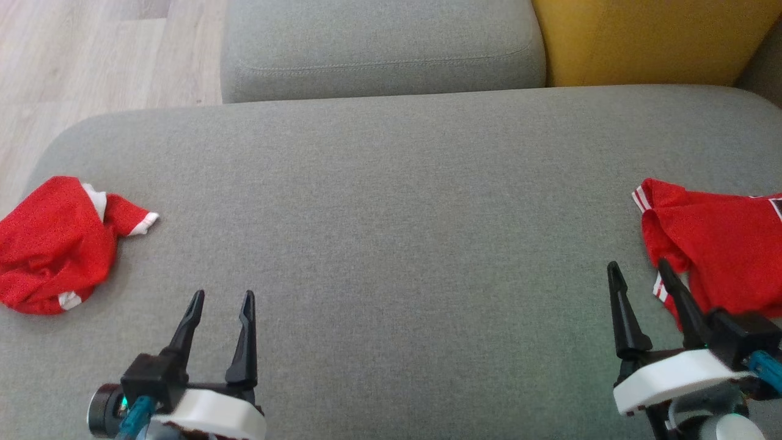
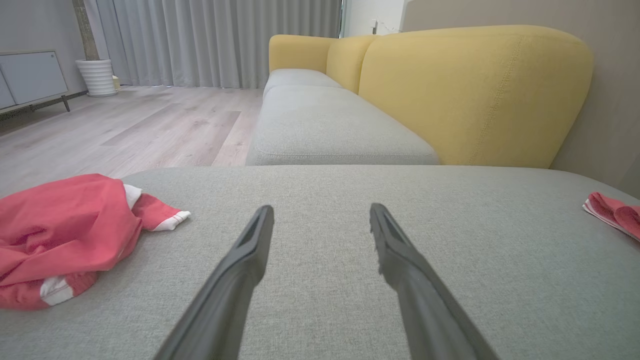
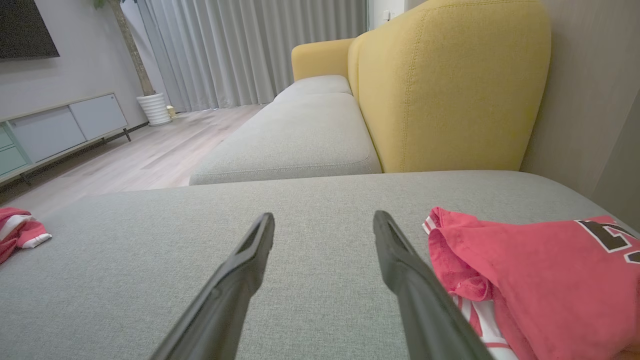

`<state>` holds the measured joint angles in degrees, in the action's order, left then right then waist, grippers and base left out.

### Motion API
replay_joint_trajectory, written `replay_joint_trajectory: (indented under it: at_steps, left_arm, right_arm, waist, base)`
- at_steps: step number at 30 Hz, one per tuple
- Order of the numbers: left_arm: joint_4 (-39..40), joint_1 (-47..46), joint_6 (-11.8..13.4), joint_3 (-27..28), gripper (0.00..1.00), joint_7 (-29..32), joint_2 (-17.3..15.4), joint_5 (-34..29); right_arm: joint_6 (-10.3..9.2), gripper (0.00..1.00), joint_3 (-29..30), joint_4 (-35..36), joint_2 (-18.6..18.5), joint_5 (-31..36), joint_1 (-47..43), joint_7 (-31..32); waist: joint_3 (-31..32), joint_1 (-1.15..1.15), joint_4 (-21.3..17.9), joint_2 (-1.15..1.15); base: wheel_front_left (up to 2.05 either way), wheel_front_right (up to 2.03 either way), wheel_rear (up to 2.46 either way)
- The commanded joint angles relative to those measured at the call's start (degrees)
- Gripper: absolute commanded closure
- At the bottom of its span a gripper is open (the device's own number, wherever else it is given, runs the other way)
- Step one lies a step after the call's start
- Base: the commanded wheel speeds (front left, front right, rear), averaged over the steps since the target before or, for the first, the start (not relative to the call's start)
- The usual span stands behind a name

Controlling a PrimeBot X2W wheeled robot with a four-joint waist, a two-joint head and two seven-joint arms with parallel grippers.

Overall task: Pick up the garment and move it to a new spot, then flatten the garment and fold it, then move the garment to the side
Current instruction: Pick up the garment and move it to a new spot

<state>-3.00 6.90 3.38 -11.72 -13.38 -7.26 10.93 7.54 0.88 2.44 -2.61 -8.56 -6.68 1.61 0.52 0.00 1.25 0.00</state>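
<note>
Right, we look down on the big grey cushion (image 1: 391, 201) and count two red garments on it, well apart. The left red garment (image 1: 55, 244) lies crumpled at nine o'clock, close to the cushion's edge, with one white-cuffed sleeve poking toward the centre. The right red garment (image 1: 721, 244) sits at three o'clock. It is rumpled too, with white stripes on its cuff and black, white-edged lettering (image 3: 605, 235) that we catch from the right wrist. Which of the two the job is after, we cannot tell.

Now the grippers: two of them, four dark fingers in all. Our left gripper (image 1: 223, 294) is at seven o'clock with its fingers spread wide and nothing between them. It is over bare grey fabric, apart from the left red garment. Our right gripper (image 1: 638, 264) is at five o'clock, likewise spread and empty. From the head, its outer finger crosses the striped hem of the right red garment. From the right wrist, that finger runs just beside the hem; touching or not, we cannot tell.

Beyond, at twelve o'clock, we have a second grey cushion (image 1: 379, 49). At one o'clock is one yellow back cushion (image 1: 647, 36), and at eleven o'clock pale wooden floor (image 1: 91, 55). From the left wrist we also pick out grey curtains (image 2: 225, 40), one white ribbed planter (image 2: 97, 77) and one grey cabinet (image 2: 30, 77).
</note>
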Motion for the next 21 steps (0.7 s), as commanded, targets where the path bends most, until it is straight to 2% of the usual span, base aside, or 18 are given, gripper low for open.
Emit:
replay_joint_trajectory:
  at_steps: [1, 6, 10, 21]
  left_arm:
    - [1.9, -2.6, 0.4, 1.9, 0.0, -0.3, -0.8, 0.5]
    - [1.8, -3.2, 0.6, 1.6, 0.0, -0.4, -0.8, 0.5]
    - [1.7, -4.1, 0.8, 1.6, 0.0, -0.5, -0.4, 0.9]
    - [0.9, -7.8, -0.2, 1.8, 0.0, -1.1, -0.5, 1.8]
  right_arm:
    - [-0.05, 0.0, -1.0, 2.5, -0.3, 0.1, 1.4, 0.1]
    - [-0.05, 0.0, -0.8, 2.8, -0.3, 0.3, 1.2, 0.3]
    - [-0.05, 0.0, -1.0, 3.7, -0.3, 0.4, 0.9, 0.5]
    - [-0.05, 0.0, -3.0, 6.0, -0.3, -0.1, 0.4, 1.1]
  waist:
    - [-0.1, 0.0, 0.1, 0.0]
    - [-0.3, 0.0, 1.0, 0.0]
    - [-0.6, 0.0, 3.3, 0.0]
    - [-0.8, 0.0, 15.7, 0.0]
  base:
    - [0.0, 0.0, 0.0]
    - [0.0, 0.0, 0.0]
    - [0.0, 0.0, 0.0]
    - [0.0, 0.0, 0.0]
